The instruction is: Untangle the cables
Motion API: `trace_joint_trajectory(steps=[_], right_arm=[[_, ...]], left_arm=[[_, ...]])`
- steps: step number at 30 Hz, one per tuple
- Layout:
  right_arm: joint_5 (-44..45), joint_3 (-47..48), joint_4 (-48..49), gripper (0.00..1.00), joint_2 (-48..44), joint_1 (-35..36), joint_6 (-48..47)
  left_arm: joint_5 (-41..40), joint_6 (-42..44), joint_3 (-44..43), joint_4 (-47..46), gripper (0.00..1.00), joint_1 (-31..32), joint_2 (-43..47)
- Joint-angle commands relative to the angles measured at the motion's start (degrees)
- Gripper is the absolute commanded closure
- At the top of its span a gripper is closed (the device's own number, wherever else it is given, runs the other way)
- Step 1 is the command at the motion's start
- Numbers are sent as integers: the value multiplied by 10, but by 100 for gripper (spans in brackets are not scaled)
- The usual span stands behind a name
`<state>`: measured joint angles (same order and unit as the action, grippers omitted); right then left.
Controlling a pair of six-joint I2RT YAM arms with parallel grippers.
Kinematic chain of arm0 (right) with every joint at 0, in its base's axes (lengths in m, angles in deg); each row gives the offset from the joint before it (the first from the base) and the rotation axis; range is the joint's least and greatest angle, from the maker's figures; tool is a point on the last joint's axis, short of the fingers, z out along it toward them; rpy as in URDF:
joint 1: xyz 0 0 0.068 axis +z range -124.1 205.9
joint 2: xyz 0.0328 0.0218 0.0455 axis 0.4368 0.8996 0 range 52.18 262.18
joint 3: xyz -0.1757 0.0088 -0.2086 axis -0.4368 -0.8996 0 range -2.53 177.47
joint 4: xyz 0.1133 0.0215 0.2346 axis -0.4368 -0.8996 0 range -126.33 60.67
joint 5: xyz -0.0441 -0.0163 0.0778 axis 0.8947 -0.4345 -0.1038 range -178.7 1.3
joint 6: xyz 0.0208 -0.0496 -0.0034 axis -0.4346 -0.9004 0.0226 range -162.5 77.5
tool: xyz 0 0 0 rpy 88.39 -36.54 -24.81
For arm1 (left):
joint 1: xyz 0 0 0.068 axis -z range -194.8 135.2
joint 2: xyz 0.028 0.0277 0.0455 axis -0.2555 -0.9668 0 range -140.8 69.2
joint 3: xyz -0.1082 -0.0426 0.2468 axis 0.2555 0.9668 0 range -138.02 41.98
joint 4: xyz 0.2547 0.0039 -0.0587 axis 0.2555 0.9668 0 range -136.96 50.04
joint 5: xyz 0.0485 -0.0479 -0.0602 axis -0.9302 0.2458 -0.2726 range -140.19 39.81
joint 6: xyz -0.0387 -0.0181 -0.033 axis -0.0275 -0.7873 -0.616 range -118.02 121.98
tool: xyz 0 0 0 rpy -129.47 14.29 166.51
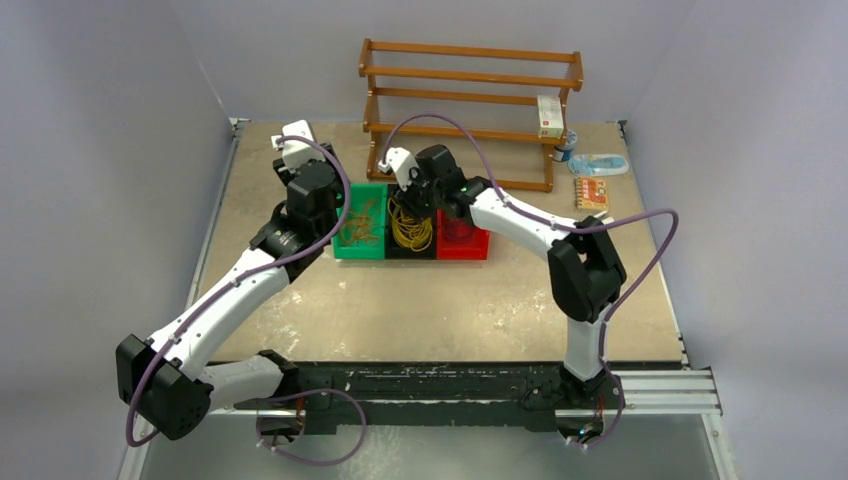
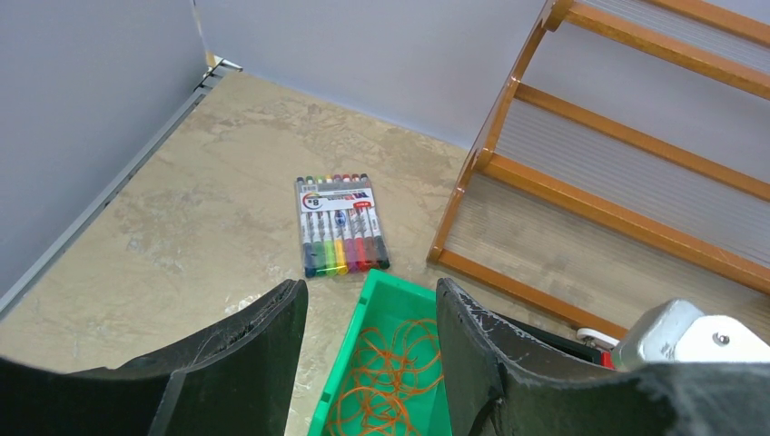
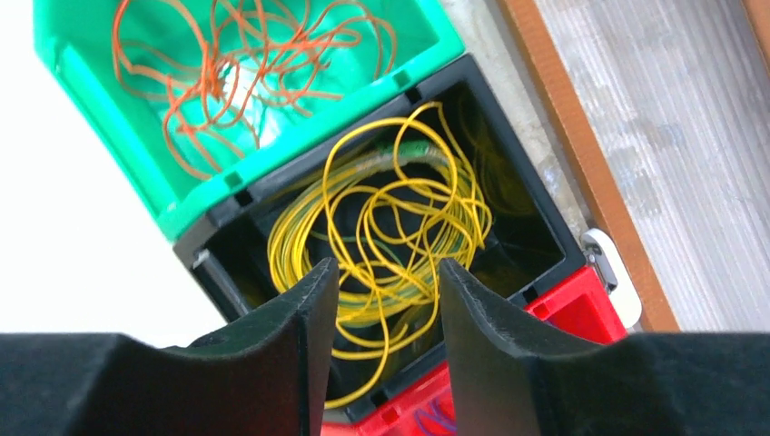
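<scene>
Cables (image 1: 410,228) sit in three bins in a row on the far half of the table (image 1: 450,310), about midway between its left and right edges, and we see a wooden rack (image 1: 470,75) along the far edge just behind them. Orange cables (image 3: 227,82) fill the green bin (image 3: 82,100) on the left, yellow cables (image 3: 390,227) coil in the black bin (image 3: 536,227) in the middle, and a few dark purple strands (image 3: 434,420) show in the red bin (image 3: 581,300). Our left gripper (image 2: 370,291) hangs over the green bin's far end, fingers apart with nothing between them. Our right gripper (image 3: 389,272) hovers above the yellow coil, jaws apart. A marker pack (image 2: 340,222) lies flat beyond the green bin, left of the rack. A small box (image 1: 549,115) stands on the rack's right end
</scene>
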<state>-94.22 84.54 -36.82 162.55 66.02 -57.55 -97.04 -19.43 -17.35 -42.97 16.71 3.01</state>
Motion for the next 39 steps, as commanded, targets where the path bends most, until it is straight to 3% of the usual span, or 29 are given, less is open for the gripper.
trace_joint_trajectory(steps=[1, 14, 39], right_arm=[[-31, 1, -80, 50, -39, 5, -95], [-2, -8, -151, 38, -36, 25, -148], [98, 7, -129, 34, 17, 44, -148]], left_arm=[[-10, 11, -3, -18, 47, -3, 14], [-13, 11, -3, -16, 47, -3, 19], [1, 12, 2, -23, 47, -3, 19]])
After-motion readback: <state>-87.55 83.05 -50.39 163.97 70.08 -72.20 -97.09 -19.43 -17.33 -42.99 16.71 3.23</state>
